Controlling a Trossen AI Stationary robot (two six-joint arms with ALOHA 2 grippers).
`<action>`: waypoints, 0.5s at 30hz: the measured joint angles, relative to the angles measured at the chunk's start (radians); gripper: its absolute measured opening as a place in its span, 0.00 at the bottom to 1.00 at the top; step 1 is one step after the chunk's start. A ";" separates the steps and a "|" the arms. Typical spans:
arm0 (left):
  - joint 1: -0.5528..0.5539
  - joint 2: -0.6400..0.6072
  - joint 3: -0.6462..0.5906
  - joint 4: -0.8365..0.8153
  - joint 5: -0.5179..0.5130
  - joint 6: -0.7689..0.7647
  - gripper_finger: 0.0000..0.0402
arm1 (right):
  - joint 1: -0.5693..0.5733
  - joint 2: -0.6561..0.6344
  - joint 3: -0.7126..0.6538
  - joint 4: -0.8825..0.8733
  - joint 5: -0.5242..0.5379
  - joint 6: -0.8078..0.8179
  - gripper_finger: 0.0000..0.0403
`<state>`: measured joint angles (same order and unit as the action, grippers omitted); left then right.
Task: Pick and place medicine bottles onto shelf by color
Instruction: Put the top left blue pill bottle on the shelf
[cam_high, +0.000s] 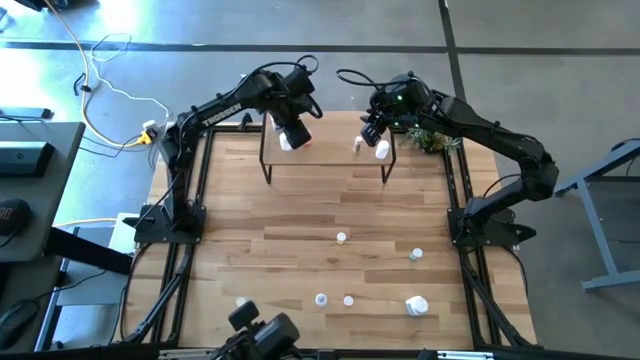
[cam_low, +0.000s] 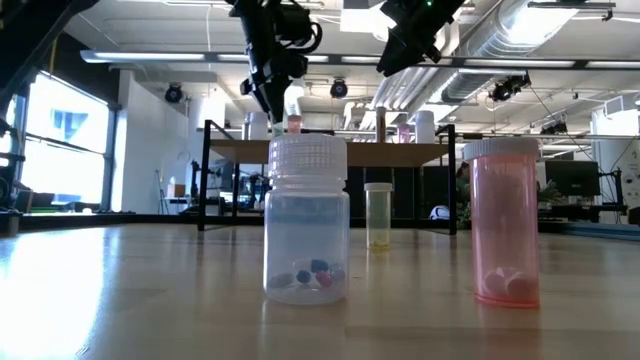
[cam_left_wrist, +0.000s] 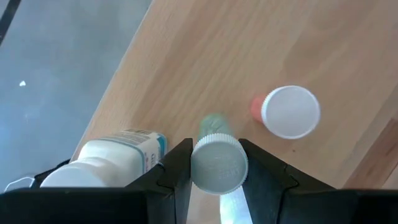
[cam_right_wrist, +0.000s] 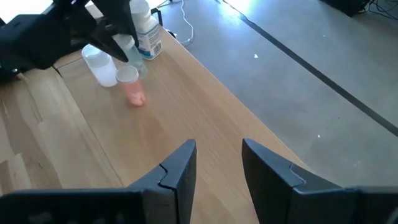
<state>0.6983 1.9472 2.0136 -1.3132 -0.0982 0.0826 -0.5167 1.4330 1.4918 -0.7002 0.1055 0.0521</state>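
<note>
The shelf (cam_high: 330, 150) stands at the table's far middle. My left gripper (cam_high: 290, 135) hangs over its left part, pointing steeply down, shut on a small green-tinted medicine bottle with a white cap (cam_left_wrist: 214, 163). On the board beside it stand a pink bottle with a white cap (cam_left_wrist: 286, 111) and a larger white labelled bottle (cam_left_wrist: 118, 158). My right gripper (cam_right_wrist: 217, 165) hovers open over the shelf's right part (cam_high: 372, 132), with nothing between its fingers. More bottles stand on the shelf's right end (cam_high: 382, 150). My left gripper pinches the green-tinted bottle by the sides of its white cap (cam_left_wrist: 198, 168) between its two fingers. The fingers come from above, pointing steeply down. The bottle hangs upright below them, cap up; whether its base touches the shelf board I cannot tell.
Several loose bottles stand on the near half of the table, among them a white-capped one (cam_low: 307, 220), a pink one (cam_low: 505, 225) and a yellowish one (cam_low: 378, 215). A small green plant (cam_high: 432, 140) sits right of the shelf. Bare tabletop (cam_high: 330, 205) lies between shelf and bottles.
</note>
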 joint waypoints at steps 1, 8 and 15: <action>0.000 0.003 0.000 0.000 -0.001 0.000 0.26 | 0.000 0.000 0.000 0.000 0.000 0.000 0.30; -0.001 0.021 0.000 -0.002 -0.019 0.010 0.26 | 0.000 0.000 0.000 0.001 0.000 0.000 0.30; -0.007 0.022 0.000 -0.003 -0.015 0.025 0.26 | 0.000 0.000 0.000 0.001 0.000 0.000 0.30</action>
<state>0.6916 1.9690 2.0132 -1.3163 -0.1133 0.1080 -0.5167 1.4330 1.4918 -0.6991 0.1055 0.0521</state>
